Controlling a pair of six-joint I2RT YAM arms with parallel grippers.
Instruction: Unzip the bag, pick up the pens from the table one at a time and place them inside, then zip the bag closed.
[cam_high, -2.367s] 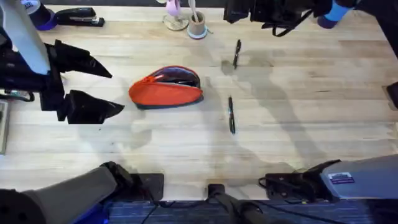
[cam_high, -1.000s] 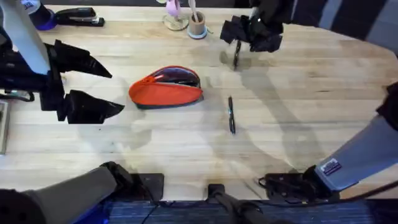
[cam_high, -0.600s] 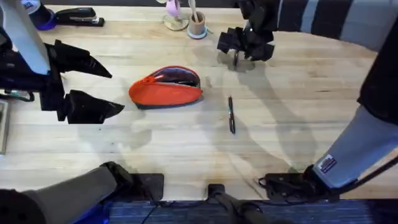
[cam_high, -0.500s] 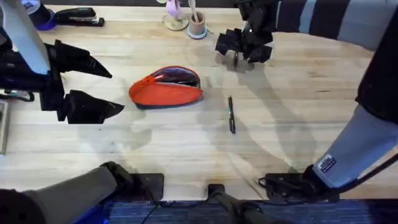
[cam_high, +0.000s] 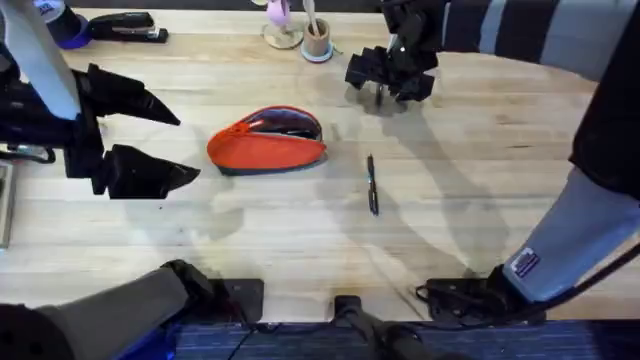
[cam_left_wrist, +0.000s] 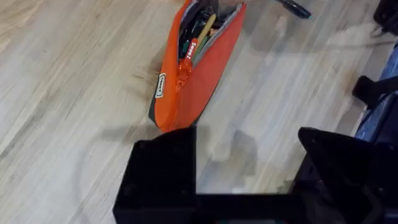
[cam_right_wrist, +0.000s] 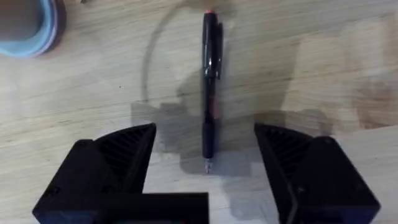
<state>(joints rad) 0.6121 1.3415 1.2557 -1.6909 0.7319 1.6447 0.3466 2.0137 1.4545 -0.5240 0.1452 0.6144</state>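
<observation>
The orange bag (cam_high: 267, 140) lies on the table (cam_high: 480, 180) left of the middle, its zip open; the left wrist view shows the bag (cam_left_wrist: 196, 68) with pens inside. My left gripper (cam_high: 170, 140) stands open to the bag's left, apart from it. One dark pen (cam_high: 372, 184) lies right of the bag. At the far side my right gripper (cam_high: 388, 78) is down over the other pen (cam_right_wrist: 211, 81), open, with a finger on either side of it and not touching.
A black stapler (cam_high: 127, 26) lies at the far left. A small cup with pale sticks (cam_high: 316, 41) and a pink item (cam_high: 279, 25) stand at the far edge, just left of my right gripper. A blue-rimmed cup (cam_right_wrist: 28, 26) shows near the pen.
My right arm has come in from the far right and lowered over the far pen. The left arm, the bag and the near pen have not moved.
</observation>
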